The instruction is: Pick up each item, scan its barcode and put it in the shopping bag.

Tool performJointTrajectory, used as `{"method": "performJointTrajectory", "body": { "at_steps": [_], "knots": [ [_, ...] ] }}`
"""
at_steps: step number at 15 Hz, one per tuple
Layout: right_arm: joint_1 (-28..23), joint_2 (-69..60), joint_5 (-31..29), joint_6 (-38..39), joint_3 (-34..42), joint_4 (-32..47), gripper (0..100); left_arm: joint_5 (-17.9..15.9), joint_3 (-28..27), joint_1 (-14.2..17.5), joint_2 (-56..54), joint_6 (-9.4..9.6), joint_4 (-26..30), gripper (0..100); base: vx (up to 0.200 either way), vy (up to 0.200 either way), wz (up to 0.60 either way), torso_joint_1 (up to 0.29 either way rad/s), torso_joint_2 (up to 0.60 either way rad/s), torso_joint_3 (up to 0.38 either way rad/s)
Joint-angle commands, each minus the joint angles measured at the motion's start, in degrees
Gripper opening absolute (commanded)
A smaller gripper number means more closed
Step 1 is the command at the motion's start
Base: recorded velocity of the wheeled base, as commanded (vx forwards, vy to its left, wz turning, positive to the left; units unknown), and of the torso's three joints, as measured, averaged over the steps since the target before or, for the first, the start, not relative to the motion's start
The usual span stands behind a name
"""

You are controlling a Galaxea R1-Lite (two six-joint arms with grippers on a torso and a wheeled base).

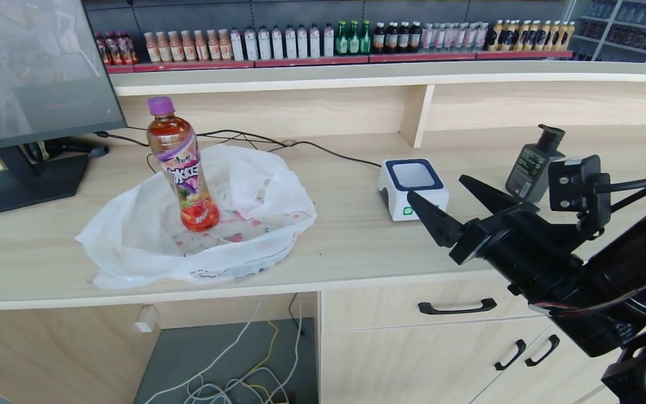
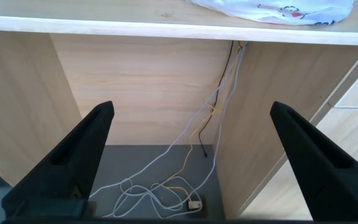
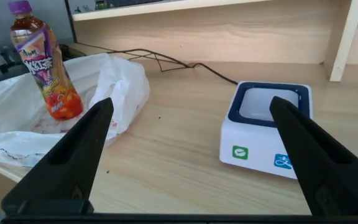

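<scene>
Two pincers, both with jaws spread wide and nothing between them. My left pincer point(image 2: 191, 109) hangs low, beneath the front edge of the counter point(image 1: 356, 241). It faces the open recess under it, where loose white and yellow cables point(image 2: 166, 186) lie on the dark floor. My right pincer point(image 1: 436, 186) is raised over the counter's front edge at my right, above the drawer handles point(image 1: 457, 307). Its two black fingers point toward the barcode scanner point(image 1: 413, 174). From the head camera one fingertip overlaps the scanner's front face, but I cannot tell whether it touches.

On the counter to my left, near the front edge, lies the white shopping bag point(image 1: 132, 235), spread open and crumpled flat. The drink bottle point(image 1: 183, 163) stands upright in the middle of it, on the bag's plastic, with a purple cap, reddish drink inside and a colourful label round it. The scanner, a white box with a blue-rimmed window on top, sits to the right of the bag, apart from it. Farther right and a little farther back stands a dark pump bottle point(image 1: 530, 168). A black cable point(image 1: 312, 147) runs across the counter behind the bag to the scanner. At the far left a monitor point(image 1: 26, 67) stands on its black foot. Beyond the counter's raised ledge, a shelf of bottles point(image 1: 328, 39) lines the back wall.
</scene>
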Motion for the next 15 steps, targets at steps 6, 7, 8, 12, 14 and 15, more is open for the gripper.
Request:
{"method": "performJointTrajectory", "body": {
  "at_steps": [6, 7, 8, 12, 14, 15],
  "knots": [
    [0.01, 0.3, 0.01, -0.05, 0.02, -0.08, 100, 0.01, 0.0, 0.02, 0.01, -0.01, 0.0, 100, 0.0, -0.2, 0.0, 0.002, 0.0, 0.004],
    [0.01, 0.21, 0.01, -0.05, 0.02, -0.08, 100, 0.01, 0.0, 0.02, 0.01, -0.01, 0.0, 100, 0.0, -0.2, 0.0, 0.007, 0.0, -0.002],
    [0.01, 0.21, 0.01, -0.05, 0.28, -0.08, 100, 0.01, 0.0, 0.02, 0.01, -0.01, 0.0, 100, 0.0, -0.2, 0.0, -0.002, 0.01, 0.002],
    [0.01, 0.3, 0.01, -0.05, 0.37, -0.08, 100, 0.01, 0.0, 0.02, 0.01, -0.01, 0.0, 100, 0.0, -0.2, 0.0, 0.006, 0.01, 0.002],
    [0.01, 0.3, 0.01, -0.05, 0.63, -0.08, 100, 0.01, 0.0, 0.02, 0.01, -0.01, 0.0, 100, 0.0, -0.2, 0.0, 0.002, 0.0, 0.005],
    [0.01, 0.3, 0.01, -0.05, 0.63, -0.08, 100, 0.01, 0.0, 0.02, 0.01, -0.09, 0.0, 100, 0.0, -0.2, 0.0, 0.002, 0.0, 0.007]
  ]
}}
